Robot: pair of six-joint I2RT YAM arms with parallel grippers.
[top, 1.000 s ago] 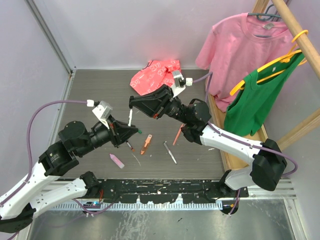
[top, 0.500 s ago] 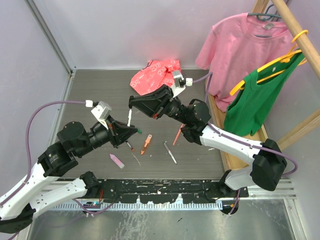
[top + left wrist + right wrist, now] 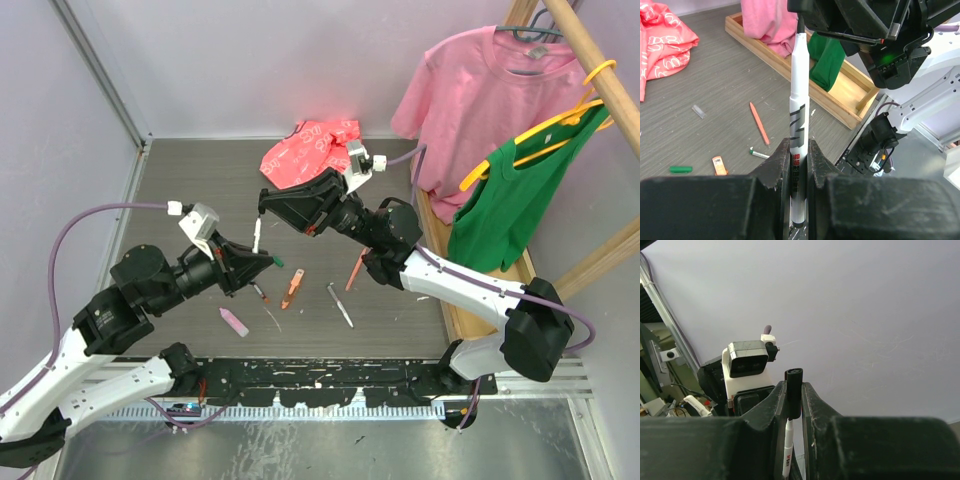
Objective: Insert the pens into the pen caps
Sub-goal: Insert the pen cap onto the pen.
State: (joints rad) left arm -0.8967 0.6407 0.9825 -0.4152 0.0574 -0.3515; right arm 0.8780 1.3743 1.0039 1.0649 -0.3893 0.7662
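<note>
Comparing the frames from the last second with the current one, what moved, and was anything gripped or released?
Very little. The white marker, held between both grippers, drifted slightly down and left in the top view, the left gripper following. Nothing was gripped or released: left stays shut on the marker, right on the black cap. Pens and caps on the table stayed put.

Red patterned cloth [image 3: 308,148] crumpled near pink shirt [image 3: 480,90], green shirt [image 3: 520,185].

white marker [image 3: 799,135]: smooth glossy plastic
black cap [image 3: 793,390]: shiny plastic
tabletop [image 3: 200,190]: matt grey, wood-grained
red cloth [image 3: 305,150]: crumpled patterned fabric
tray [image 3: 840,95]: pale bare wood
</note>
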